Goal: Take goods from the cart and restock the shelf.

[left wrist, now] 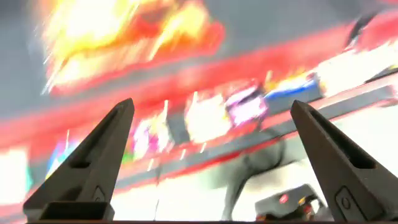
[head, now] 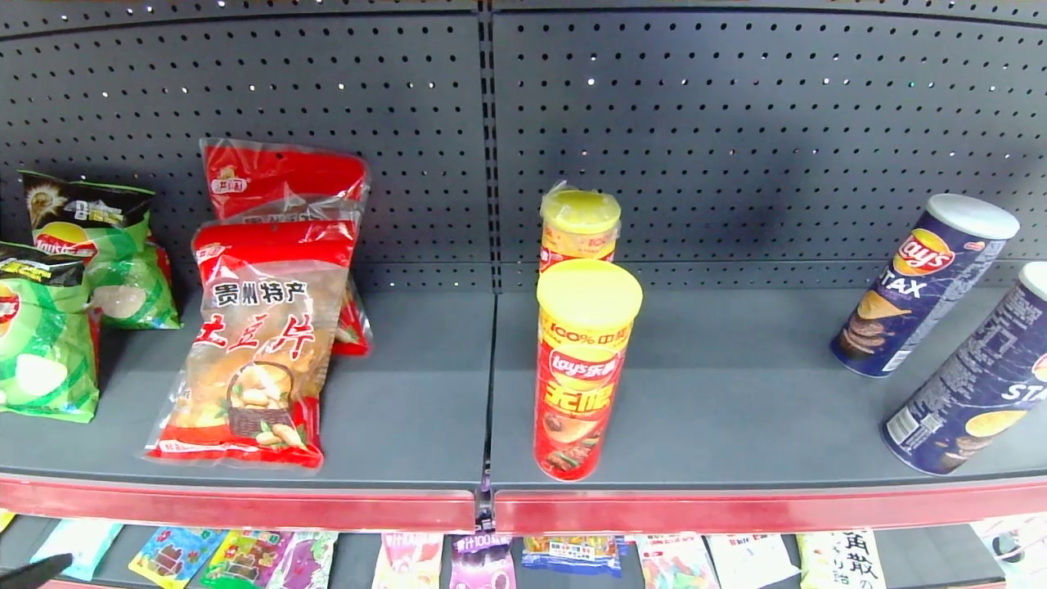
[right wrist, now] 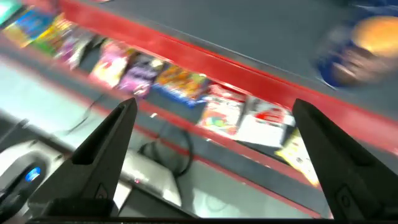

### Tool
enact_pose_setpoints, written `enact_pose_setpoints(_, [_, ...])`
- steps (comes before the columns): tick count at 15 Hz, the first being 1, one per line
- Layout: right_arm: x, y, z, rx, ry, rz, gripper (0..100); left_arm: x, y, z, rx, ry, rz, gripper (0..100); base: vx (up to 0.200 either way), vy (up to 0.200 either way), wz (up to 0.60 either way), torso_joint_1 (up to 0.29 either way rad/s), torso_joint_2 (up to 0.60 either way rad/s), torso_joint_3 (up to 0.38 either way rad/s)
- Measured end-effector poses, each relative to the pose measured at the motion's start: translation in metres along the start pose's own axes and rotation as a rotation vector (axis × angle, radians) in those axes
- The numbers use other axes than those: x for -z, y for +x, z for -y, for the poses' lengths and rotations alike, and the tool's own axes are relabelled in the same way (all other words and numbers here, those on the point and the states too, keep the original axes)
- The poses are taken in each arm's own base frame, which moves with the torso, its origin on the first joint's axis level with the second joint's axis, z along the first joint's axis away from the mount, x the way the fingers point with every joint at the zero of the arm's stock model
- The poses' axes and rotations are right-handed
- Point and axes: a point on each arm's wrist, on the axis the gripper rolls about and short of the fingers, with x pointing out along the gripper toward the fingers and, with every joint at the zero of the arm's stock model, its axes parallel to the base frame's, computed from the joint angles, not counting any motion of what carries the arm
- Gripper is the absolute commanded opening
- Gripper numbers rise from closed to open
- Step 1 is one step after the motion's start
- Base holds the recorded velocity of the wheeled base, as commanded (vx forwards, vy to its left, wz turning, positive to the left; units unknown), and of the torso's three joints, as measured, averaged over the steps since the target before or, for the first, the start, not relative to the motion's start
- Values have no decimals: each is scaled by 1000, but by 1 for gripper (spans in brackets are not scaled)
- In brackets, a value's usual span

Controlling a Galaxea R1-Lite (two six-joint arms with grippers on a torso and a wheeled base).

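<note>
The grey shelf (head: 720,409) with a red front lip holds goods. Two red-and-yellow chip cans stand upright in a row, one at the front (head: 582,368) and one behind it (head: 578,227). Two dark blue chip cans (head: 924,286) (head: 977,384) stand at the right. Two red bags of potato slices (head: 258,343) stand left of centre, green chip bags (head: 90,245) at the far left. My left gripper (left wrist: 211,124) is open and empty, below the shelf's red lip (left wrist: 186,84). My right gripper (right wrist: 214,124) is open and empty, facing the lower row of packets (right wrist: 186,87).
A lower shelf carries a row of several small colourful snack packets (head: 483,560). The perforated back panel (head: 695,131) closes the shelf behind. Bare shelf room lies between the yellow-lidded cans and the blue cans.
</note>
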Motion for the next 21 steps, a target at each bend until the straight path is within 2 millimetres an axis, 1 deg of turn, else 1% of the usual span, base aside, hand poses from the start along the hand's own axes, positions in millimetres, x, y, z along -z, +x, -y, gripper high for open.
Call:
enact_pose_setpoints(2, [12,-12,-3,154,55,40,100,28,-25,-2,-118,-45,-11,100,0,0,0,0,0,0])
enact_pose_setpoints(3, [17,-15,-5,194,69,56,100,36,-33,-1,-192,-92,14,100,0,0,0,0,0,0])
enact_pose_setpoints(4, [22,-16,-6,215,71,71,100,43,-38,1,-232,-122,45,100,0,0,0,0,0,0])
enact_pose_setpoints(6, [36,-16,-7,263,75,76,100,56,-41,5,-231,-161,124,100,0,0,0,0,0,0])
enact_pose_setpoints(7, [45,-15,-8,291,78,67,100,56,-41,6,-218,-174,196,100,0,0,0,0,0,0])
enact_pose_setpoints(8, [57,-13,-10,328,87,33,100,58,-37,7,-198,-180,247,100,0,0,0,0,0,0])
enact_pose_setpoints(9, [70,-11,-11,372,102,-11,100,56,-34,6,-179,-178,338,100,0,0,0,0,0,0])
enact_pose_setpoints(10, [73,-11,-12,392,105,-3,100,57,-29,6,-162,-174,400,100,0,0,0,0,0,0])
enact_pose_setpoints(11, [76,-11,-13,385,96,2,100,60,-23,7,-149,-164,434,100,0,0,0,0,0,0])
enact_pose_setpoints(13, [79,-12,-15,307,100,46,100,69,-15,7,-146,-155,422,100,0,0,0,0,0,0])
enact_pose_setpoints(14, [78,-12,-15,299,105,79,100,71,-13,7,-152,-155,417,100,0,0,0,0,0,0])
enact_pose_setpoints(15, [74,-11,-14,290,96,149,100,72,-13,7,-181,-154,419,100,0,0,0,0,0,0])
enact_pose_setpoints(17, [68,-1,-11,270,64,316,100,74,-14,9,-238,-156,434,100,0,0,0,0,0,0])
enact_pose_setpoints(18, [68,5,-9,261,47,397,100,75,-14,9,-245,-155,443,100,0,0,0,0,0,0])
enact_pose_setpoints(19, [71,10,-9,252,46,427,100,76,-15,9,-249,-150,454,100,0,0,0,0,0,0])
enact_pose_setpoints(21, [80,17,-9,186,82,402,100,77,-16,9,-252,-142,472,100,0,0,0,0,0,0])
